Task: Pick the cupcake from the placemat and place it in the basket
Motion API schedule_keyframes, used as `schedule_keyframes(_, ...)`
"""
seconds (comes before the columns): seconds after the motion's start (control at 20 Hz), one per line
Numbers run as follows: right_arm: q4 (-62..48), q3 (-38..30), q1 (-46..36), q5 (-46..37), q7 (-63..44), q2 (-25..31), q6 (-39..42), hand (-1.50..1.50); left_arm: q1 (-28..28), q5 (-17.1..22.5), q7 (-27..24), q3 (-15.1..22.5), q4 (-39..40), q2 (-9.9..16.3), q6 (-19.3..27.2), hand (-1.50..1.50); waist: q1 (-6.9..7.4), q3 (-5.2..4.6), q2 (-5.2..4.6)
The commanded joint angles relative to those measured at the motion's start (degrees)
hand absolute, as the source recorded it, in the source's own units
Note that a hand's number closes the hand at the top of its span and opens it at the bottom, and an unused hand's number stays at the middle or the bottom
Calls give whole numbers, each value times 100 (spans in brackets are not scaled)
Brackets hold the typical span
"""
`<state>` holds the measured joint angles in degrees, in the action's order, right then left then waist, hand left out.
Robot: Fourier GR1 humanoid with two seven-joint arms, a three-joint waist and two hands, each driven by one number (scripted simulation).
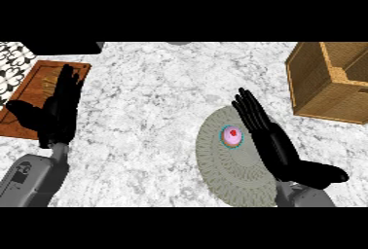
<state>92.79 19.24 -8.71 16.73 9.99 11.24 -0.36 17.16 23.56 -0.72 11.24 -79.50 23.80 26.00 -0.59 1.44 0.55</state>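
So the cupcake (232, 135) with pink frosting sits on the round grey placemat (230, 170), and the right hand (277, 146) is right beside it with fingers straight and flat, holding nothing. The wooden basket (316, 82) is off at the upper right, well apart, while the left hand (54, 114) rests open over a brown board (36, 78) at the left.

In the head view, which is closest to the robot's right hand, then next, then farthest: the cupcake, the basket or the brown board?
From the right hand:
1. Cupcake, right beside its fingers, on the round placemat.
2. Basket, at the upper right.
3. Brown board, far left, under the left hand.
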Motion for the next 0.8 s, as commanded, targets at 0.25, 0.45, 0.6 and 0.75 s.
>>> schedule_keyframes(0.25,-783,-562,-1927,941,-439,-6,1082,150,-1255,-44,859,995,704,-48,-670,0,453,-139,-200)
schedule_keyframes(0.45,-744,942,-1922,-244,-93,-413,1350,150,-1841,0,770,1104,625,176,-1059,0,331,-148,-69)
schedule_keyframes(0.6,-699,1445,-1914,-1391,-446,-737,288,-150,-1761,105,998,899,532,382,-1144,0,175,-150,-36)
schedule_keyframes(0.75,-467,1455,-2188,-1896,-1323,-375,28,-150,-2127,110,673,899,543,332,-1235,0,125,-162,0)
